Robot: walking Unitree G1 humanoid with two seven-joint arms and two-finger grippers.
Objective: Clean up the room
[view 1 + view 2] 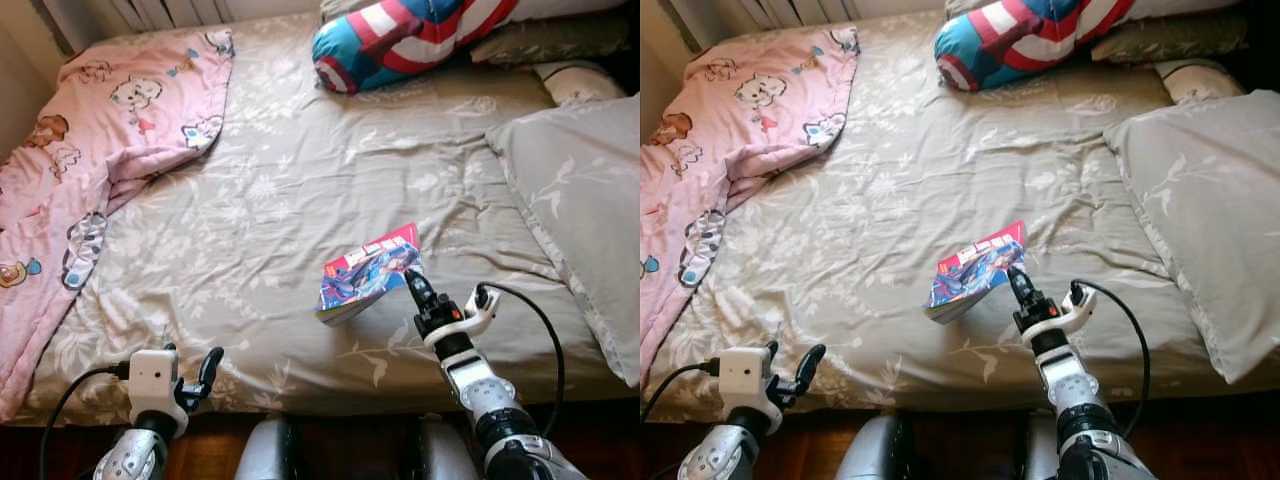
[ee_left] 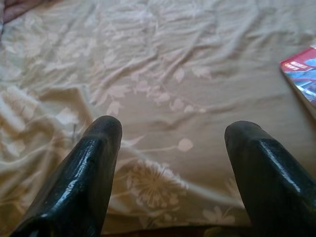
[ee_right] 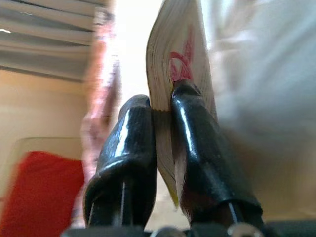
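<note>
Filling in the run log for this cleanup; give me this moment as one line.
right tool: shut on comic book, one edge raised off bed sheet | left tool: open, idle above sheet near bed edge | pink blanket: bed's left side

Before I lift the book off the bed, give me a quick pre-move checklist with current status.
1. Right gripper shut on the book: ok, fingers pinch its edge.
2. Grip depth: cannot tell; only a corner looks held.
3. Book lifted off the bedsheet: cannot tell, it is tilted.
4. Left gripper open and apart from the book: ok.
5. Pillow and pink blanket away from the book: ok.
</note>
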